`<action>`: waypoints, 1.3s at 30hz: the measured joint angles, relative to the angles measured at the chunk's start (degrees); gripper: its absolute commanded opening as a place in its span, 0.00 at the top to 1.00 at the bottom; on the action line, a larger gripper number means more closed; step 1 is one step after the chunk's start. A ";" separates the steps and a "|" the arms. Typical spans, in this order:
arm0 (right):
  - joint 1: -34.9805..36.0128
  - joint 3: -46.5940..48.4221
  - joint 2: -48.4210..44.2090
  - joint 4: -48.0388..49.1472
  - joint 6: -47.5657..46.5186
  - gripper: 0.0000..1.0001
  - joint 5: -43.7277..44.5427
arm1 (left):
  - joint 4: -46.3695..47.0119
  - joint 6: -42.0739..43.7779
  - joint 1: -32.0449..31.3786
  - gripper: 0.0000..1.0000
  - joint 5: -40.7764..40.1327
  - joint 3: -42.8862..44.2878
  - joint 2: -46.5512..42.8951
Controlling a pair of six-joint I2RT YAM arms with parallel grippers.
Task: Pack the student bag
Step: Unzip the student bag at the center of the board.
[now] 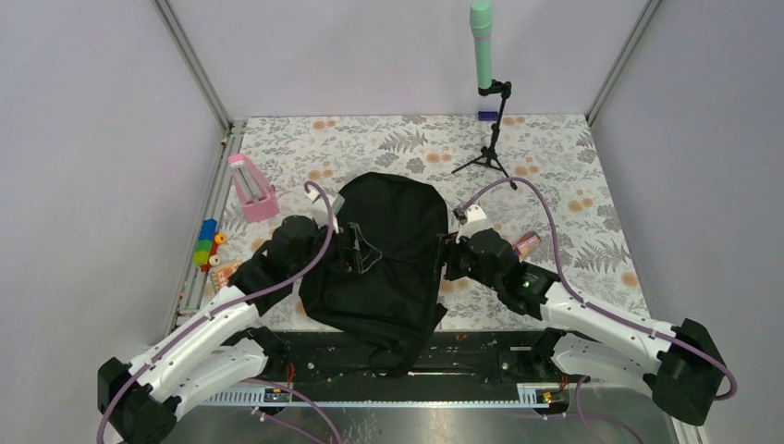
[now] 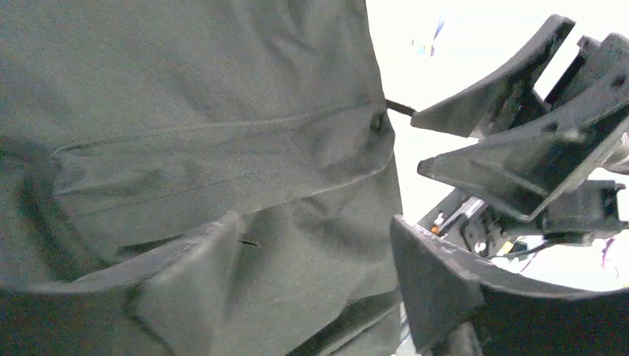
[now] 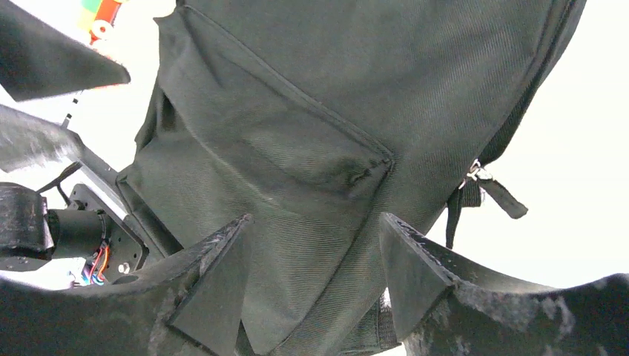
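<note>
The student bag (image 1: 388, 250), a large black fabric backpack, lies in the middle of the floral mat with its lower end hanging over the near edge. My left gripper (image 1: 344, 242) is at the bag's left side. In the left wrist view it (image 2: 315, 256) is open, with bag fabric (image 2: 222, 111) lying between the spread fingers. My right gripper (image 1: 446, 259) is at the bag's right side. In the right wrist view it (image 3: 311, 256) is open too, straddling the bag's pocket fabric (image 3: 297, 148). A strap buckle (image 3: 475, 174) hangs at the bag's edge.
A pink stand (image 1: 251, 188) and coloured toy blocks (image 1: 208, 245) lie left of the bag. A tripod (image 1: 490, 148) holding a mint green cylinder (image 1: 482, 42) stands at the back. A small pink object (image 1: 527, 242) lies by the right arm. Enclosure walls stand on both sides.
</note>
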 measured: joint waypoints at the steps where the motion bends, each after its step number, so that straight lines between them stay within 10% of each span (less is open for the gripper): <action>1: 0.31 0.02 -1.01 0.04 -1.16 0.30 0.24 | -1.68 1.05 0.42 0.10 -1.25 1.60 -0.57; 8: 5.42 2.73 -0.20 0.90 -8.50 0.31 0.31 | -12.41 5.97 9.68 0.03 -6.67 8.79 0.74; 16: 13.09 12.61 13.75 6.21 -11.98 0.36 0.42 | -17.62 9.11 21.90 0.22 -1.27 9.27 10.49; 27: 14.49 20.28 30.08 7.87 -9.05 0.43 1.01 | -15.91 9.49 23.58 0.26 6.01 11.85 17.05; 39: 14.75 22.97 35.47 9.27 -7.13 0.59 6.69 | -14.21 8.83 24.02 0.55 10.58 13.05 22.23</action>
